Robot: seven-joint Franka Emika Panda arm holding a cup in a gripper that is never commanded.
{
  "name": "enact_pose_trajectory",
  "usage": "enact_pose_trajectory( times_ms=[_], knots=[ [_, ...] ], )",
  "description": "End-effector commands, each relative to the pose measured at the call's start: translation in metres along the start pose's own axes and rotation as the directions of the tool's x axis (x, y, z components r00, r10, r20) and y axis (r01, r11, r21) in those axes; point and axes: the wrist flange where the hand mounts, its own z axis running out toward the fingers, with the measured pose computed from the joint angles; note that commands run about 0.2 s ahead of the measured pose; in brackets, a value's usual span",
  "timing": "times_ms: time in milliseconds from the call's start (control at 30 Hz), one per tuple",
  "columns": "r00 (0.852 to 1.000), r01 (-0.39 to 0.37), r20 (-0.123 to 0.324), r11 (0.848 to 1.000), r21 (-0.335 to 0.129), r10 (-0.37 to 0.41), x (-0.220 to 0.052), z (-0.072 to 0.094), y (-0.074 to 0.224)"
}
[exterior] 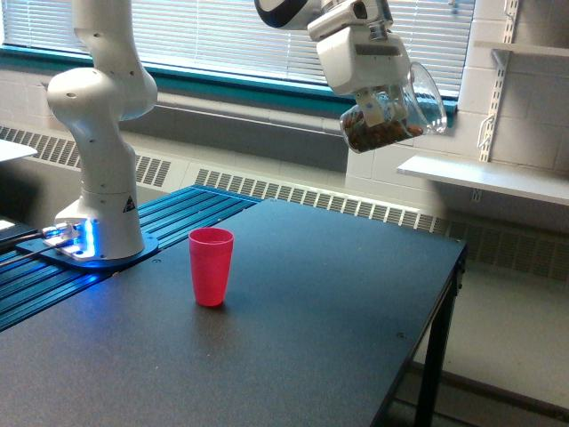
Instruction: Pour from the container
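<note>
The container (394,114), a clear handled jar with brown pieces gathered at its lower end, is held clamped in the hand (384,105), tilted high above the tabletop (311,294). It is carried well to the exterior view's right of the red cup (211,266). Were it tipped further here, the pieces would likely be scattered over the tabletop and the cup missed.

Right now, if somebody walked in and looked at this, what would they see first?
Probably the red cup, standing upright and alone on the dark table, towards the exterior view's left. Next, high up at the top, the end effector holds a clear jar tipped on its side, with brown nut-like bits piled at its lower end. The white robot arm rises at the exterior view's left, blue lights glowing at its base.
</note>
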Motion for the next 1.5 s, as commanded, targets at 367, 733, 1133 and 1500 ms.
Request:
enact_pose_trajectory(
  times_ms=[367,733,1133,1500],
  knots=[
    [1.0,-0.017,-0.002,0.999,-0.029,0.017,0.002,0.002,0.013],
    [1.0,-0.03,-0.003,0.995,-0.095,0.029,-0.013,-0.004,0.037],
    [0.998,-0.055,-0.006,0.983,-0.174,0.055,-0.05,-0.016,0.073],
    [0.997,-0.071,0.011,0.971,-0.227,0.075,-0.09,-0.021,0.099]
  ],
)
